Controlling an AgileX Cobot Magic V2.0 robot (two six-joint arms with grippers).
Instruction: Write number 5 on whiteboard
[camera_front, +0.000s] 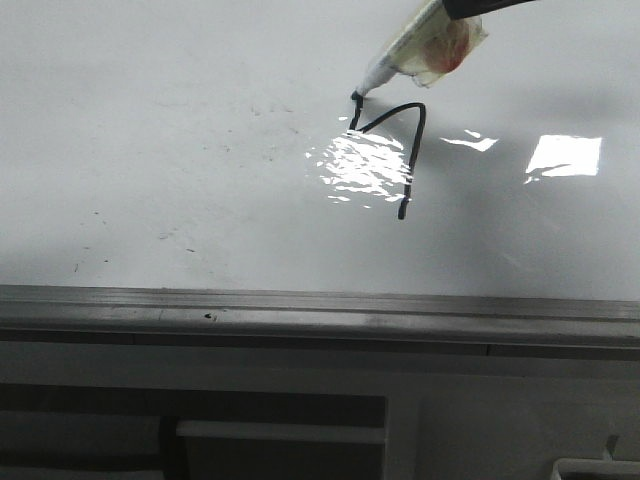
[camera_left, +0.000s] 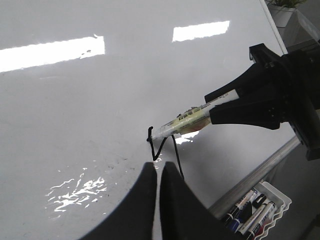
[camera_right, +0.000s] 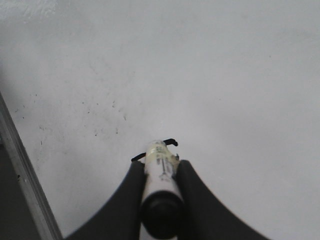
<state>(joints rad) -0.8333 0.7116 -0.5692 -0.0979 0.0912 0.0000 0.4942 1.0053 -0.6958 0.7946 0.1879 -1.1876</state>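
The whiteboard (camera_front: 180, 150) is a glossy white board with a grey metal frame along its near edge. Thin black strokes of the number 5 (camera_front: 400, 135) lie on it beside the glare: a long stroke, an angled bend, and a short stroke at the marker's tip. My right gripper (camera_right: 161, 167) is shut on a white marker (camera_right: 161, 175) with tape round it. The marker (camera_front: 415, 50) slants down with its tip on the board at the stroke's end. It also shows in the left wrist view (camera_left: 185, 120), held by the black right gripper. My left gripper (camera_left: 158, 167) is shut and empty above the board.
A white tray with several spare markers (camera_left: 252, 207) sits just beyond the board's grey frame edge (camera_left: 260, 172). The frame's front rail (camera_front: 320, 310) runs across the front view. Faint dark specks (camera_front: 170, 235) dot the board. Bright glare patches (camera_front: 565, 155) lie right of the strokes.
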